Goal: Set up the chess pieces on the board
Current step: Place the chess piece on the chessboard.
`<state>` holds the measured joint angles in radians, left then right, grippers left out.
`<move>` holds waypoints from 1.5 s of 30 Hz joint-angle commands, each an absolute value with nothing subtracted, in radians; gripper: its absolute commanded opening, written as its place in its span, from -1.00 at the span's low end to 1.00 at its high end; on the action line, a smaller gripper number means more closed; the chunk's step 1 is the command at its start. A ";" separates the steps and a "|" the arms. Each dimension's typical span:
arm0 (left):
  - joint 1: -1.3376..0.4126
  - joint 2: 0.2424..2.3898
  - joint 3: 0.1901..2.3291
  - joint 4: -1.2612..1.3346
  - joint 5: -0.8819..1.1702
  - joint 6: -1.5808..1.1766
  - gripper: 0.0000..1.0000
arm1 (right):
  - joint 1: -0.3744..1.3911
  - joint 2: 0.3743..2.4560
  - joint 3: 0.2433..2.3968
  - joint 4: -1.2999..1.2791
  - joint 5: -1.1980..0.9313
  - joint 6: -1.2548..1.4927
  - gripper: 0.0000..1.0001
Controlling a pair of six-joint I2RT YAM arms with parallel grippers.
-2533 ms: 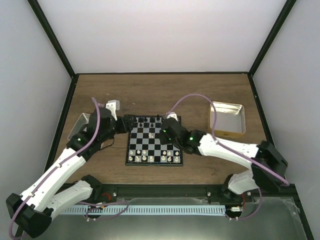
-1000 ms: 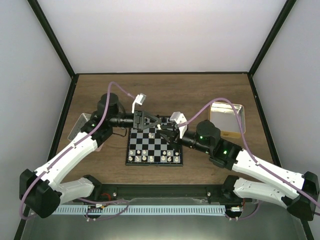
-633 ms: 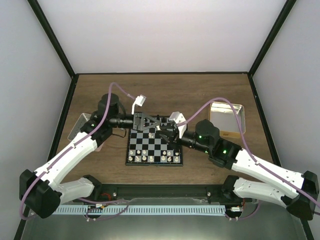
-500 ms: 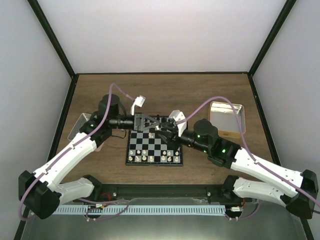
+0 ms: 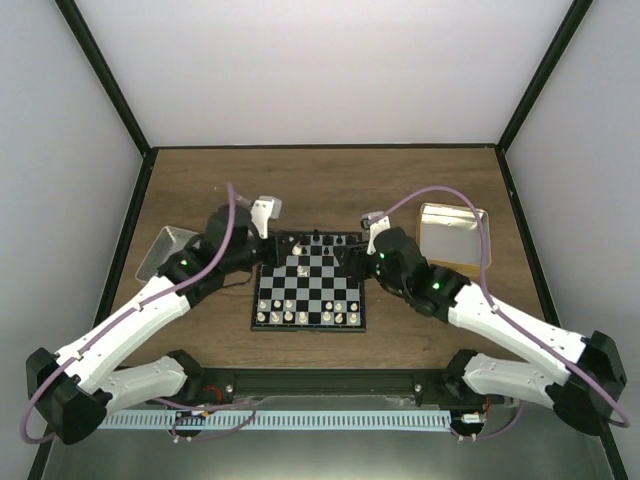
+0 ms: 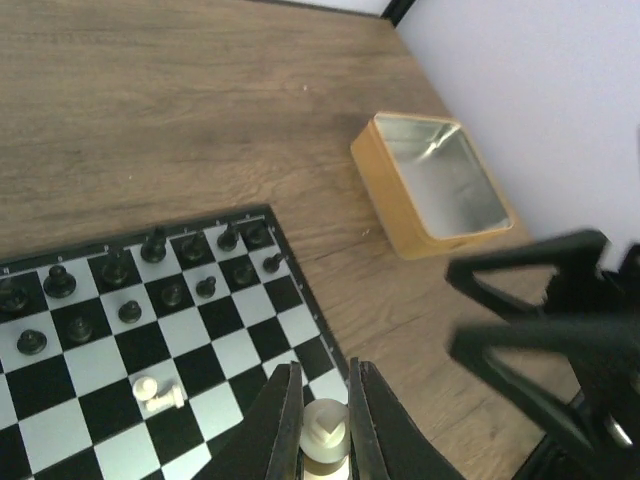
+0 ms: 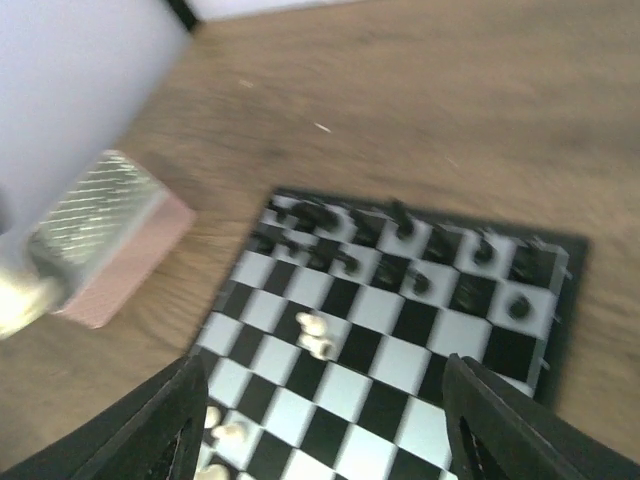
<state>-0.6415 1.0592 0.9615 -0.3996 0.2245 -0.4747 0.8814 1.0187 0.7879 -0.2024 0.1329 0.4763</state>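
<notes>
Cream-white chess piece (image 6: pixel 325 440): sitting pinched in the left tool (image 6: pixel 324 392), whose two fingers are standing close together around it. The piece is showing end-on, its long axis running along the fingers; its kind is too small to tell.

Board (image 6: pixel 95 365): lying below and ahead of the left tool on the bench (image 6: pixel 150 90).

Black chess pieces (image 6: pixel 152 243): standing in two ranks ahead and to the left of the left tool, along the board edge farthest from it.

Loose white pieces (image 6: pixel 158 393): two, resting mid-board just left of the left tool's tips, at least one lying on its side.

White rank (image 5: pixel 305 316): standing at the board edge opposite the black ranks, back from the left tool toward the arm bases. Judgement: the held piece is probably heading there, so the coming move is calling for a draw back and down, away from the black side.

Right tool (image 7: pixel 322 378): gaping wide, gripping nothing, hanging above the board with the loose white pieces ahead between its fingers. Judged the freer tool for them.

Gold-rimmed tin (image 6: pixel 395 215): sitting ahead and right of the left tool, off the board.
</notes>
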 commanded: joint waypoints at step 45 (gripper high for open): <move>-1.158 1.294 0.461 0.167 -0.228 -0.392 -0.92 | 0.690 1.151 0.720 -0.311 0.046 0.860 0.29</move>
